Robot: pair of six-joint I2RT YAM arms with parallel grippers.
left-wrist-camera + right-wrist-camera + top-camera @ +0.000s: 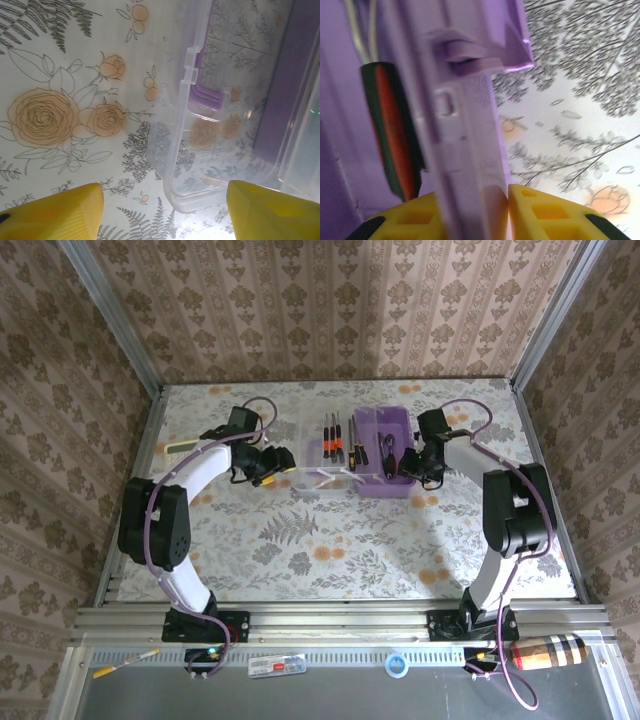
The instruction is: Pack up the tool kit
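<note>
The flowered worktop (300, 540) carries the purple box (380, 425) right of centre in the top view. The box's long axis runs up and down the frame, and its open side faces up. Just left of it lies the clear lid (305, 468), set the same way. The left gripper (164, 194) hangs over the lid's near corner with its jaws wide and nothing between them but that corner and bare cloth. In the left wrist view a purple latch (206, 97) sits on the lid's edge at upper centre. The right gripper (472, 200) is at the box's right side. Its jaws are narrow and pinch the box's wall, one yellow finger inside and one outside. Three screwdrivers (340, 443) lie side by side over the lid, parallel to the box, shafts toward the top of the frame. Inside the box, a black-and-orange handle (392, 130) lies along the gripped wall, its metal end toward the upper left of the right wrist view.
</note>
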